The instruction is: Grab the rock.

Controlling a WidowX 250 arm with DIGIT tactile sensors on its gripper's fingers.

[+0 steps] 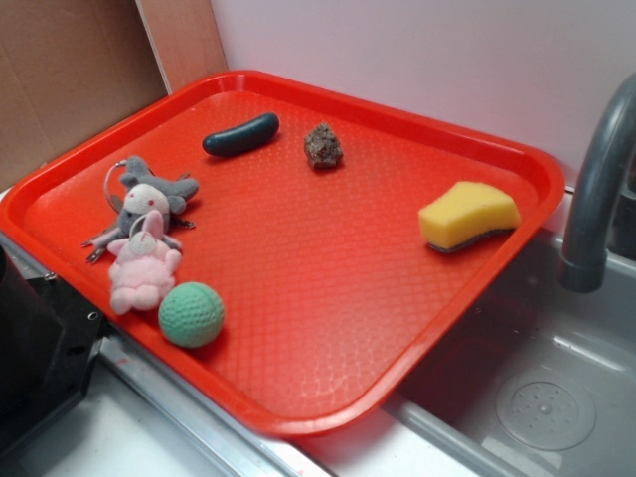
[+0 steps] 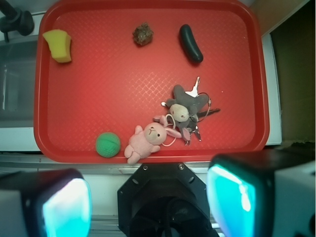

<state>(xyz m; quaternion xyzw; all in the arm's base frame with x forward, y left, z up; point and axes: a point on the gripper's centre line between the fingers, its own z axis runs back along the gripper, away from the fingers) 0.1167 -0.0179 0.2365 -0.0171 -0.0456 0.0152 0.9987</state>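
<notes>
1. Exterior view: the red tray [image 1: 298, 397] rests partly over a grey sink [image 1: 556, 397], with a dark faucet [image 1: 596, 189] at the right edge.
2. Exterior view: the rock [image 1: 323, 146] lies near the tray's far rim, free of contact. The dark pickle-shaped object [image 1: 240, 135] lies near it on the left, apart from it.
3. Exterior view: the yellow sponge [image 1: 467, 215] sits by the right rim. The grey plush toy [image 1: 147, 202] and pink plush bunny [image 1: 142, 266] lie touching at the left; the green ball [image 1: 191, 314] sits just beside the bunny.
4. Exterior view: a dark housing at the lower left is possibly part of the robot; the gripper is not identifiable here.
5. Wrist view: the gripper [image 2: 148, 205] is wide open and holds nothing. Both fingers [image 2: 64, 210] appear at the lower corners, below the tray's near rim.
6. Wrist view: the rock sits at upper centre, well apart from the gripper, between sponge and pickle-shaped object.
</notes>
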